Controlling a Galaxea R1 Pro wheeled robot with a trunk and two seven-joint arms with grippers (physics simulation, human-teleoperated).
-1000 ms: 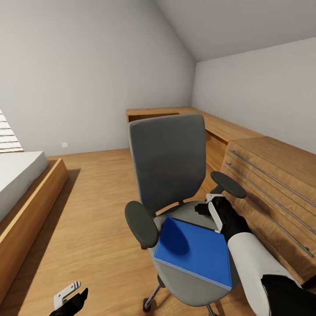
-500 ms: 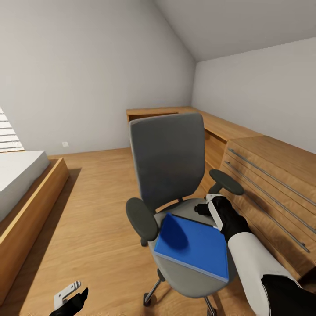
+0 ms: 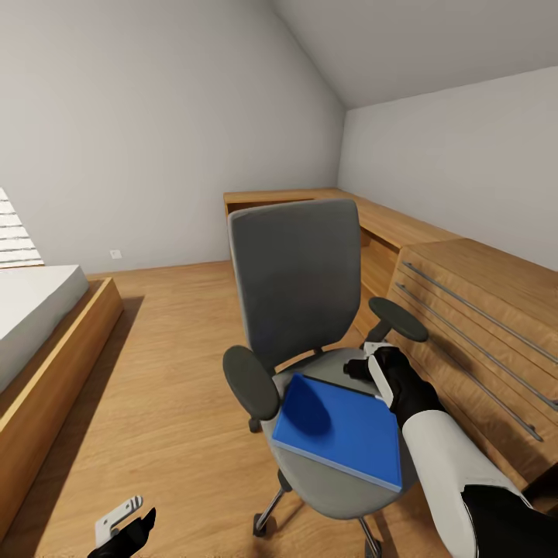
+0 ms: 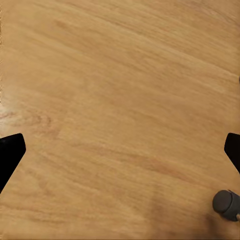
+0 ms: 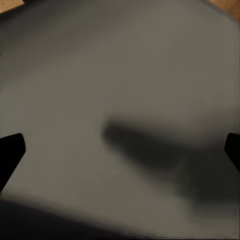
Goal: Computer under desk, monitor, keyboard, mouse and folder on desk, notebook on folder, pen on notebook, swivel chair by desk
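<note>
Two grippers: my right gripper [image 3: 370, 370] hovers spread above the swivel chair [image 3: 298, 279] seat; my left gripper [image 4: 120, 150] spread over floor [image 4: 115, 75].
Folder [image 3: 341, 430]: flat on seat, just beside my right fingers.

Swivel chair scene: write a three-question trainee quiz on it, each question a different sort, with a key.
1. True or false: the blue folder lies on the seat of the swivel chair.
2. Multiple choice: the right gripper is A) down by the floor, B) over the seat beside the folder's far edge, C) on the bed.
3. Fill in: in the left wrist view, the left gripper looks down on the wooden floor and a grey chair ______.

Key: 1 true; 2 B; 3 caster. Both grippers' fingertips sit wide apart in their wrist views, so both are open and the folder is not gripped.
</note>
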